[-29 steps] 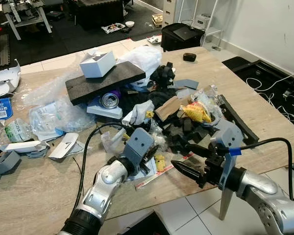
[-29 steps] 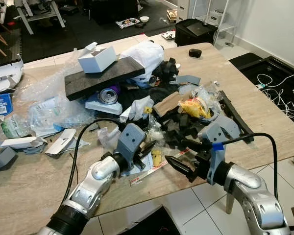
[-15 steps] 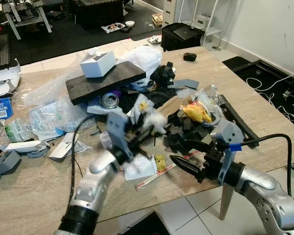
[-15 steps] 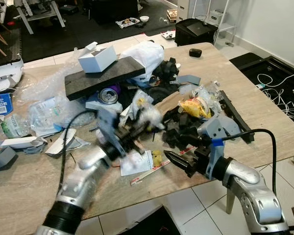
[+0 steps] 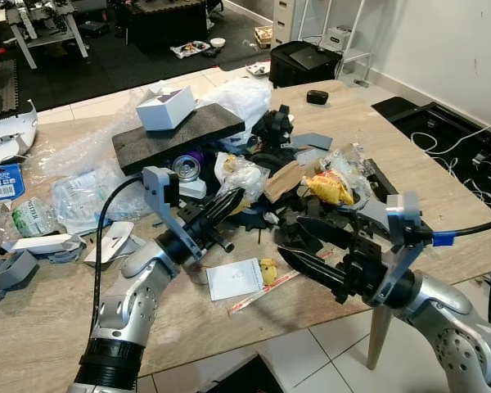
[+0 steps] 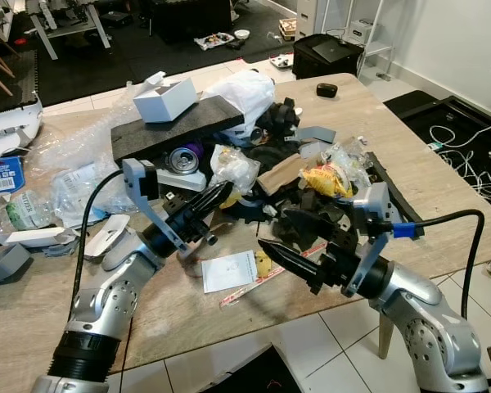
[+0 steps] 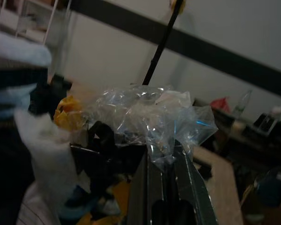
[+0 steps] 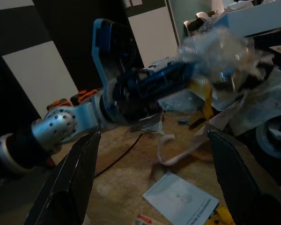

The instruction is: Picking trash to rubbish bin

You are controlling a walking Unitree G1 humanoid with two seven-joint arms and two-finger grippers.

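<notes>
Clenched between the left gripper's [image 5: 229,202] fingers, a crumpled clear plastic wrapper [image 5: 244,175] is held above the littered table [image 5: 57,307]. Beside it, the right gripper [image 6: 295,246] is spread wide, empty. Binning remains undone.

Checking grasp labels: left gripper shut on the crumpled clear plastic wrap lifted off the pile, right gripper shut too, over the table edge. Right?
Not quite. The left gripper is indeed shut on the clear plastic wrap, raised above the pile. But the right gripper is open: the right wrist view shows its two fingers spread wide apart with nothing between them, over the table edge.
</notes>
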